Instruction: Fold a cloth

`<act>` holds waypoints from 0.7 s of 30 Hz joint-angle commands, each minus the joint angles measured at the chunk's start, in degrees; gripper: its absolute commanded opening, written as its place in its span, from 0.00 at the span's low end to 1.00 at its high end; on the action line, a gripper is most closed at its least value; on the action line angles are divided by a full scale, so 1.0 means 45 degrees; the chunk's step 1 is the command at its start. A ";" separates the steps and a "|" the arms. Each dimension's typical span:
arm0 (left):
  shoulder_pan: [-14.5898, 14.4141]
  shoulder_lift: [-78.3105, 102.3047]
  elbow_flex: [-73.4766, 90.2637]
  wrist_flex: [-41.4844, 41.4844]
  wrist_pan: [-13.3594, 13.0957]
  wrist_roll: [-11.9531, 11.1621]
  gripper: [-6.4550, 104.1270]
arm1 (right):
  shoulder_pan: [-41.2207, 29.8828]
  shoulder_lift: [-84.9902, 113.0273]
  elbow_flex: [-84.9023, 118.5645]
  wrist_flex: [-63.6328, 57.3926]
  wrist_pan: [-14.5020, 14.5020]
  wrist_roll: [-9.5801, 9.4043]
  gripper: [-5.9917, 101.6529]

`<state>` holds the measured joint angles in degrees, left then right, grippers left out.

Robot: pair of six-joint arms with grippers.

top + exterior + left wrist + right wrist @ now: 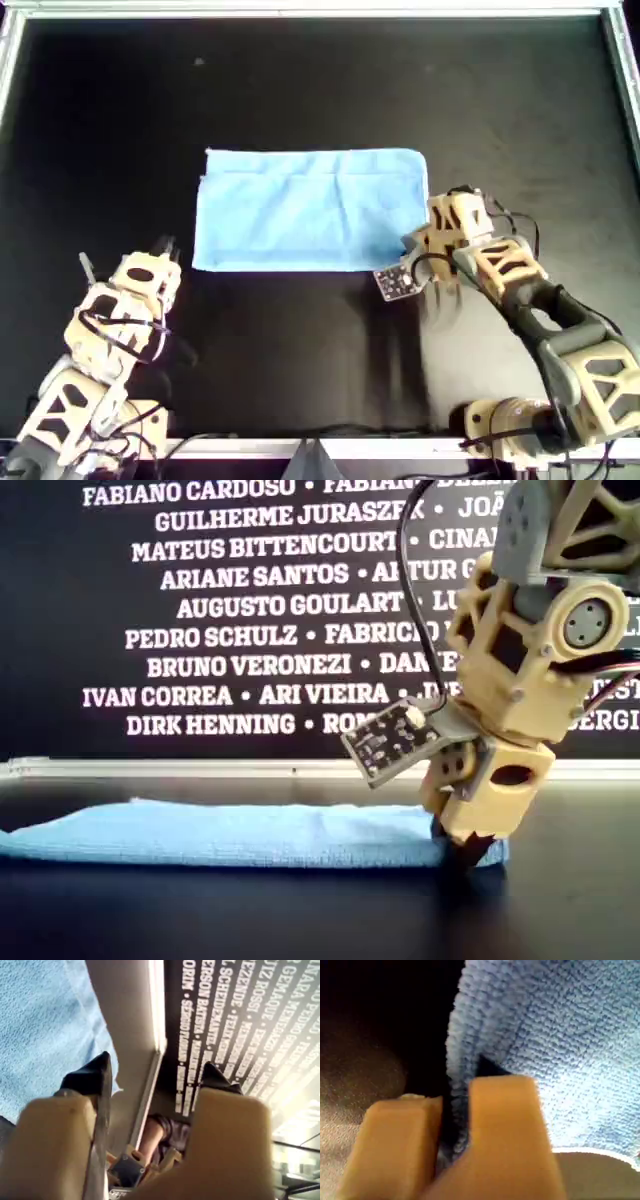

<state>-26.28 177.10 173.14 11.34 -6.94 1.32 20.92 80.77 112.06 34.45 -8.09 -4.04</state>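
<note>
The light blue cloth (pixel 310 210) lies flat on the black table as a folded rectangle, its long sides running left to right in the overhead view. My second gripper (pixel 432 238) is at the cloth's near right corner and is shut on the cloth's edge (pixel 470 1035). In the exterior view this gripper (pixel 465 848) is down at table level, pinching the cloth (pixel 230 835) at its right end. My first gripper (pixel 165 246) is open and empty, off the cloth's near left corner. Its wrist view shows spread fingertips (pixel 95 1072) with the cloth (pixel 40 1025) beyond them.
A metal frame rail (pixel 320 10) borders the black table (pixel 300 330). A small circuit board (pixel 397 282) hangs off the second arm beside the cloth's near edge. A dark wall with white printed names (pixel 250 610) stands behind the table.
</note>
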 commanded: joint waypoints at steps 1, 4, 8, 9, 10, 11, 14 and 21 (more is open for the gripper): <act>-0.0117 0.0234 -0.0137 -0.0059 -0.0039 0.0059 0.62 | -0.0098 0.0391 -0.0391 -0.0527 0.0020 -0.0059 0.02; -0.0117 0.0234 -0.0137 -0.0059 -0.0039 0.0059 0.62 | -0.0059 0.0352 -0.0391 -0.0527 0.0078 -0.0059 0.05; -0.0117 0.0234 -0.0137 -0.0059 -0.0039 0.0059 0.62 | -0.0020 0.0605 -0.0449 -0.0527 0.0137 -0.0059 0.05; -0.0117 0.0234 -0.0137 -0.0059 -0.0039 0.0059 0.62 | 0.0039 0.0742 -0.0469 -0.0527 0.0137 -0.0059 0.05; -0.0117 0.0234 -0.0137 -0.0059 -0.0039 0.0059 0.62 | 0.0098 0.0957 -0.0469 -0.0527 0.0156 -0.0059 0.05; -0.0117 0.0234 -0.0137 -0.0059 -0.0039 0.0059 0.62 | 0.0137 0.1230 -0.0469 -0.0527 0.0156 -0.0059 0.05; -0.0117 0.0234 -0.0137 -0.0059 -0.0039 0.0059 0.62 | 0.0195 0.2168 -0.0625 -0.0527 -0.0020 -0.0059 0.05; -0.0117 0.0234 -0.0137 -0.0059 -0.0039 0.0059 0.62 | 0.0605 0.2109 -0.3145 -0.0527 0.0156 -0.0059 0.05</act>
<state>-26.28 177.10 173.14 11.34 -6.94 1.32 22.85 87.19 105.73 34.45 -7.47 -4.48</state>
